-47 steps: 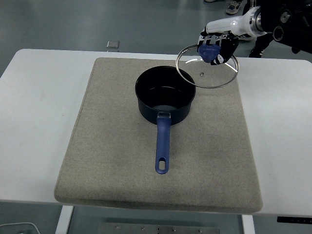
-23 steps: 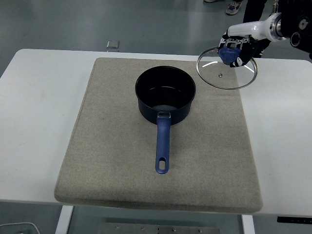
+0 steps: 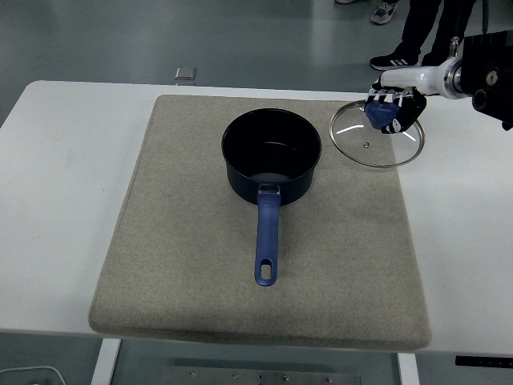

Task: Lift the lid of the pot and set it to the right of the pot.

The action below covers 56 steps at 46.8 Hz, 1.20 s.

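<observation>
A dark blue pot (image 3: 271, 156) with a blue handle (image 3: 267, 241) pointing toward me stands open on the tan mat (image 3: 192, 265). My right hand (image 3: 393, 108) is shut on the blue knob of the glass lid (image 3: 377, 140). It holds the lid to the right of the pot, low over the mat's far right corner and slightly tilted. I cannot tell whether the lid touches the mat. My left arm is out of view.
The mat covers most of the white table (image 3: 56, 200). A person's legs and shoes (image 3: 393, 60) stand beyond the table's far edge at the top right. A small grey square (image 3: 186, 74) lies on the floor behind the table.
My right hand has carried the lid further right and downward, from above the pot's right rim to low beside the pot.
</observation>
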{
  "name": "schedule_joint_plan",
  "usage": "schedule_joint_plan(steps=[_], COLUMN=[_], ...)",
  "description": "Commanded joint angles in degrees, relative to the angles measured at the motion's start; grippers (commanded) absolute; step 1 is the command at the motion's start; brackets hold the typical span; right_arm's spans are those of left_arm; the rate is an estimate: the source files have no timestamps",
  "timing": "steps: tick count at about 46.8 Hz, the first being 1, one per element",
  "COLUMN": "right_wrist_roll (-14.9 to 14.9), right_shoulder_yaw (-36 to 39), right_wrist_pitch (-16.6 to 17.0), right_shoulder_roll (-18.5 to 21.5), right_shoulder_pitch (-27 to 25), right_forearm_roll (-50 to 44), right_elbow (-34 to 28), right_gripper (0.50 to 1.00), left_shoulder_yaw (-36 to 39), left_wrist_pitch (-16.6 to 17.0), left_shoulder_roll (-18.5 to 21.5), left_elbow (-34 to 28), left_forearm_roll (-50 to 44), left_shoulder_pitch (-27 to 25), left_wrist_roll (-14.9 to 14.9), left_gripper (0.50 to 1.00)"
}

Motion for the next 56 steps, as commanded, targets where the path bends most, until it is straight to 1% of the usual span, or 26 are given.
schedule_joint_plan(steps=[1, 8, 16, 17, 18, 21, 22, 25, 28, 31, 33, 36, 44, 46, 51, 53, 56], right_wrist_roll=[0.00, 0.00, 0.00, 0.00, 0.00, 0.00, 0.00, 0.08, 0.09, 0.09, 0.09, 0.09, 0.35, 0.79, 1.40, 1.40, 1.40], right_shoulder_yaw=[0.12, 0.21, 0.30, 0.30, 0.30, 0.39, 0.39, 0.39, 0.47, 0.56, 0.56, 0.65, 1.79, 3.54, 9.43, 11.54, 14.18], right_wrist_pitch=[-1.29, -2.78, -5.60, -5.69, -5.69, -5.60, -5.60, -5.60, -5.60, -5.60, -5.51, -5.42, -4.55, -3.23, 1.69, 2.75, 3.45], right_shoulder_roll=[0.21, 0.91, 1.00, 1.00, 1.09, 1.18, 1.18, 1.18, 1.18, 1.18, 1.18, 1.18, 0.83, 0.74, -0.05, -0.14, -0.75], right_shoulder_pitch=[-1.35, -2.67, -4.87, -4.87, -4.96, -5.49, -5.57, -5.75, -5.93, -6.02, -5.93, -5.84, -5.31, -5.22, -5.31, -5.49, -5.84], right_forearm_roll=[0.00, 0.09, 0.26, 0.26, 0.35, 0.35, 0.44, 0.53, 0.70, 0.88, 0.88, 1.05, 1.23, 1.23, 1.23, 1.32, 1.32], right_elbow=[-0.04, -0.04, 0.05, 0.05, -0.04, 0.05, 0.05, 0.05, 0.05, 0.05, 0.05, 0.05, 0.14, 0.14, 0.14, 0.14, 0.14], right_gripper=[0.500, 0.500, 0.500, 0.533, 0.551, 0.590, 0.611, 0.704, 0.750, 0.809, 0.860, 0.895, 0.895, 0.895, 0.895, 0.895, 0.895], left_shoulder_yaw=[-0.04, -0.04, -0.04, -0.04, 0.05, -0.04, -0.04, -0.04, 0.05, -0.04, -0.04, -0.04, -0.04, -0.04, -0.04, -0.04, 0.05], left_wrist_pitch=[-0.01, -0.02, -0.02, -0.02, -0.02, 0.07, -0.01, -0.02, -0.02, -0.02, -0.02, -0.01, 0.07, -0.02, -0.02, -0.02, -0.02], left_shoulder_roll=[0.00, 0.00, 0.00, 0.00, 0.00, 0.00, 0.00, 0.00, 0.00, 0.00, 0.00, 0.00, 0.00, 0.00, 0.00, 0.00, 0.00], left_elbow=[0.00, 0.00, 0.00, 0.00, 0.00, 0.00, 0.00, 0.00, 0.00, 0.00, 0.00, 0.00, 0.00, 0.00, 0.00, 0.00, 0.00], left_forearm_roll=[0.01, 0.01, 0.01, 0.01, 0.01, 0.01, 0.01, 0.01, 0.01, 0.01, 0.01, 0.01, 0.01, 0.01, 0.01, 0.01, 0.01], left_shoulder_pitch=[0.00, 0.00, 0.00, 0.00, 0.00, 0.00, 0.00, 0.00, 0.00, 0.00, 0.00, 0.00, 0.00, 0.00, 0.00, 0.00, 0.00], left_wrist_roll=[0.00, 0.00, 0.00, 0.00, 0.00, 0.00, 0.00, 0.00, 0.00, 0.00, 0.00, 0.00, 0.00, 0.00, 0.00, 0.00, 0.00], left_gripper=[1.000, 1.000, 1.000, 1.000, 1.000, 1.000, 1.000, 1.000, 1.000, 1.000, 1.000, 1.000, 1.000, 1.000, 1.000, 1.000, 1.000])
